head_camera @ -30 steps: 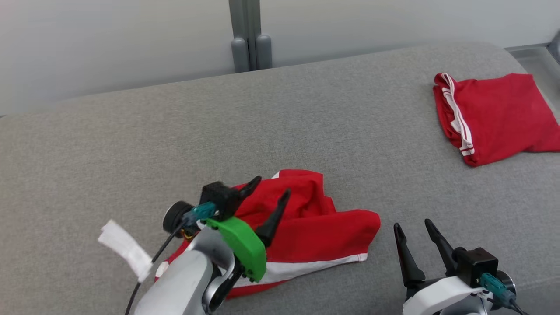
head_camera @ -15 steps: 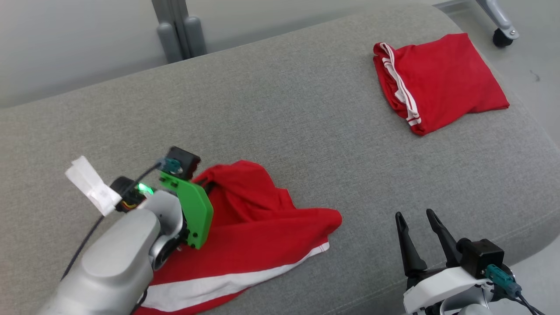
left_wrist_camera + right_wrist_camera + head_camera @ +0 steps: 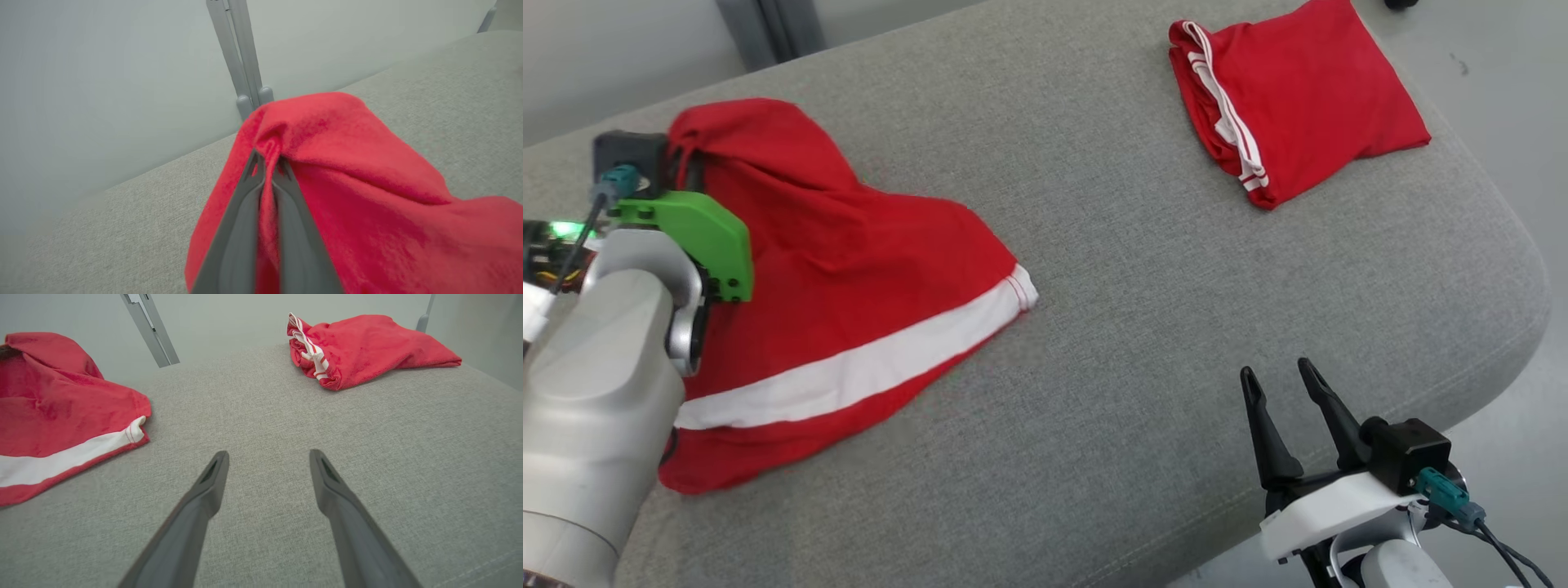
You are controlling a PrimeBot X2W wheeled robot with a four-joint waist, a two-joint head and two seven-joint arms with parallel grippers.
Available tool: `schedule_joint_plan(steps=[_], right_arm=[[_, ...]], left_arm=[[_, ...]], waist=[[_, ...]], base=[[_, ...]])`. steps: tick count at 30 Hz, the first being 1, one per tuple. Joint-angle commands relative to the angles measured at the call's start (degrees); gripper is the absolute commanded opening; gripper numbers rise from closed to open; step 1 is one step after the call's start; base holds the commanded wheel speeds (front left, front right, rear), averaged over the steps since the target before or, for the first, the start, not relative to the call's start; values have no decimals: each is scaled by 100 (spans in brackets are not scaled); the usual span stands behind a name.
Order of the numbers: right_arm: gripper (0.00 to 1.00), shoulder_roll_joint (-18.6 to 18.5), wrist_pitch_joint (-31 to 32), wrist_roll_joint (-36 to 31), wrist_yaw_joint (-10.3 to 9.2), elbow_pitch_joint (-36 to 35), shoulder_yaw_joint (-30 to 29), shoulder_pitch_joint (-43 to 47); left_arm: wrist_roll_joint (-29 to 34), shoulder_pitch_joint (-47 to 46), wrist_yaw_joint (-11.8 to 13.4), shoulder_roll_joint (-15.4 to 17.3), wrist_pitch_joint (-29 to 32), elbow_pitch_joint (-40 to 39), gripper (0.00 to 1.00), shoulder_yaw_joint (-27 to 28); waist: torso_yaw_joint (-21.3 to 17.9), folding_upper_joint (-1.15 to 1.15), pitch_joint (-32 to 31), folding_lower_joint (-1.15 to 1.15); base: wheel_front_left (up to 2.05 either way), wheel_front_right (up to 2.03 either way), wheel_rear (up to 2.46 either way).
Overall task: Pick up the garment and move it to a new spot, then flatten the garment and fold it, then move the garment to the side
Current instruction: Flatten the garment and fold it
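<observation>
A red garment (image 3: 849, 269) with a white stripe lies at the left of the grey cushion (image 3: 1111, 310). Its far corner is pulled up into a peak. My left gripper (image 3: 267, 161) is shut on that peak, with a fold of red cloth pinched between its two fingers. In the head view, the left arm's green bracket (image 3: 698, 237) sits against the garment's left side and the cloth hides the fingertips. My right gripper (image 3: 1278, 377) stands open near the cushion's front right, apart from the garment, with nothing between its fingers (image 3: 212, 473).
A second red garment (image 3: 1298, 98), folded and with white-striped trim, rests at the far right corner of the cushion. The cushion's rounded right edge drops to a grey floor (image 3: 1519, 106). A grey post (image 3: 241, 61) stands against the pale wall behind.
My left gripper has gone from open to shut on the garment and raised one corner of it, stretching the cloth out. The head camera has shifted. The right gripper stays open.
</observation>
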Motion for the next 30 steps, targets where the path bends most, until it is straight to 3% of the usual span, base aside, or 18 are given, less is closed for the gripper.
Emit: schedule_joint_plan(steps=[1, 3, 4, 9, 13, 17, 20, 30], right_arm=[[100, -1, 2, -26, -9, -10, -16, -75], [100, -2, 2, -27, -9, -1, -42, -44], [100, -2, 2, -30, -10, 9, -57, -19], [100, -2, 2, -38, -9, 31, -213, 152], [100, -5, 2, -63, -9, 61, -308, 220], [100, -5, 2, -116, -9, 90, -373, 309], [100, -7, 2, -142, -9, 110, -414, 397], [100, -5, 2, -251, -10, 164, -410, 506]], left_arm=[[12, -118, 78, 60, -140, 178, 0, 61], [-87, -96, 43, 4, -288, 390, 88, 128], [-106, -79, 27, -1, -346, 472, 100, 154], [-387, 52, -40, -112, -735, 615, 100, 485], [-637, 410, -17, -196, -855, 215, 100, 973], [-719, 1343, 36, -216, -846, -547, 100, 1525], [-878, 2120, -21, -261, -839, -867, 100, 1645], [-1746, 3456, -251, -47, 475, -2283, 100, 1717]], waist=[[-180, 0, 190, 0], [-190, 0, 209, 0], [-186, 0, 208, 0], [18, 0, 78, 0], [285, 0, -190, 0], [513, 0, -501, 0], [643, 0, -692, 0], [1018, 0, -796, 0]], base=[[0, 0, 0], [0, 0, 0], [0, 0, 0], [0, 0, 0], [0, 0, 0], [0, 0, 0], [0, 0, 0], [0, 0, 0]])
